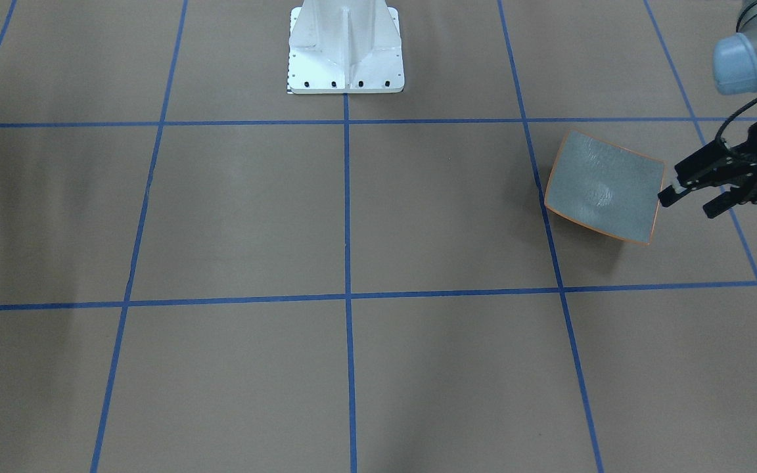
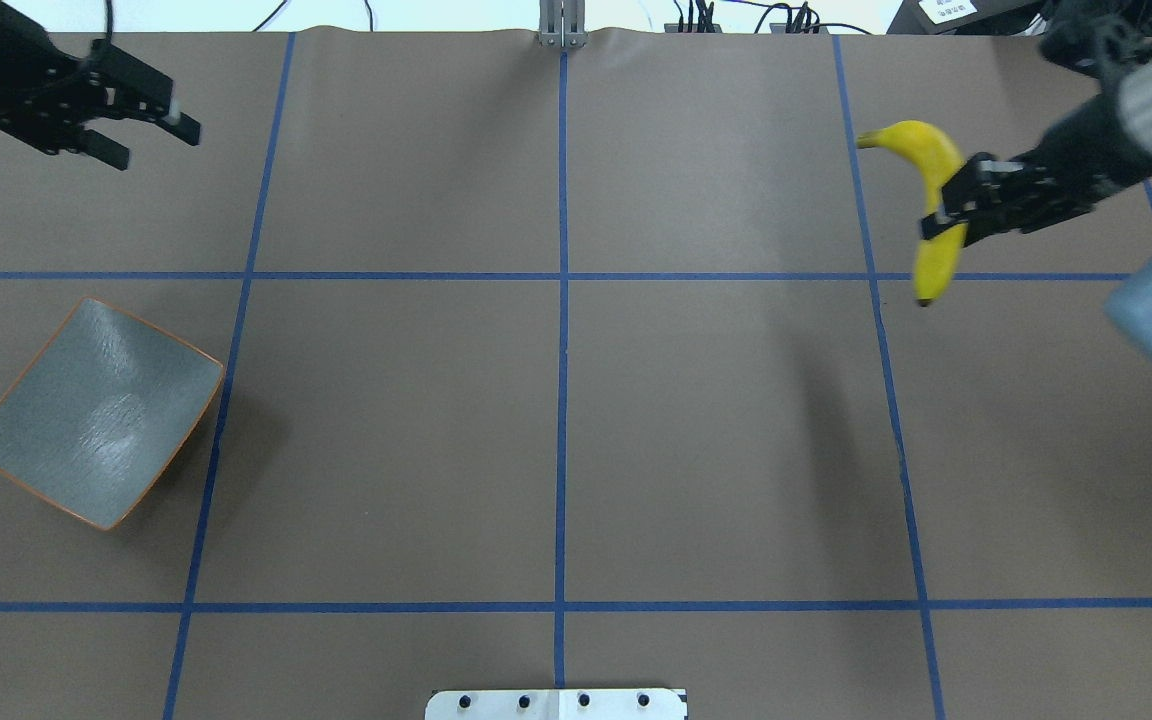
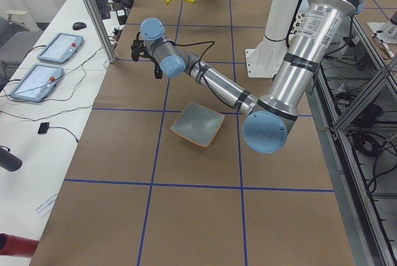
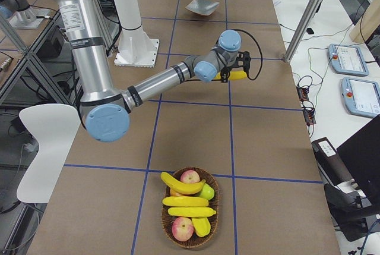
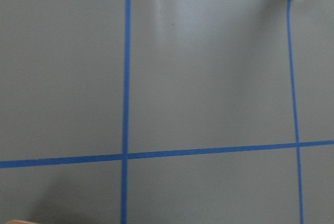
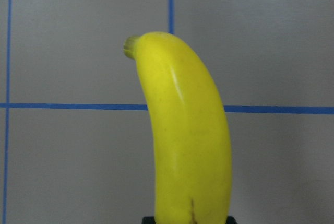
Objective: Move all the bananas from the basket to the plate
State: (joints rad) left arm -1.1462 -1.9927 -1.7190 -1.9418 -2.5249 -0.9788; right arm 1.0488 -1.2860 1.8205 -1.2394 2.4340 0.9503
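Plate (image 2: 96, 412): nine o'clock on the surface (image 2: 556, 420), over on the left side.
Basket (image 4: 190, 207): out at three o'clock, with more bananas (image 4: 185, 201) and apples (image 4: 183, 229) inside.
Banana (image 2: 936, 190): up in the air at two o'clock, well apart from the plate and the basket.
Right jaws: clamped on that banana's middle, with both ends sticking out.
Left jaws: spread wide, hanging at ten o'clock beyond the plate.
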